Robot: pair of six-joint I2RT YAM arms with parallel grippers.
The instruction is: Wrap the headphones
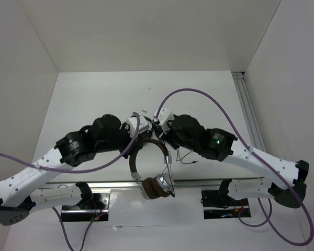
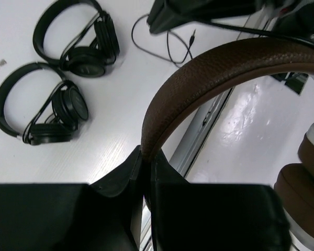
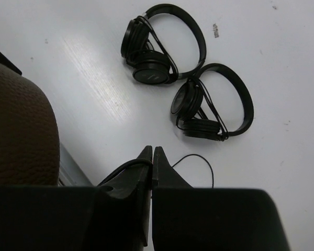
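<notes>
The headphones (image 1: 149,172) hang above the table's near edge, brown headband (image 1: 139,155) up, silver and brown ear cups (image 1: 157,187) low. My left gripper (image 2: 145,152) is shut on the headband (image 2: 209,70); a brown ear pad (image 2: 303,180) shows at the right. My right gripper (image 3: 152,155) is shut on the thin dark cable (image 3: 123,168), which runs over its left finger and loops on the table (image 3: 199,159). The headband (image 3: 21,125) is at its left. In the top view both grippers (image 1: 141,140) (image 1: 159,136) meet over the headband; the cable (image 1: 182,157) trails right.
Two smaller all-black headphones lie on the white table under the arms, side by side (image 2: 78,42) (image 2: 42,104); they also show in the right wrist view (image 3: 162,47) (image 3: 214,104). The cable's plug end (image 2: 192,35) lies near them. An aluminium rail (image 1: 110,184) runs along the near edge.
</notes>
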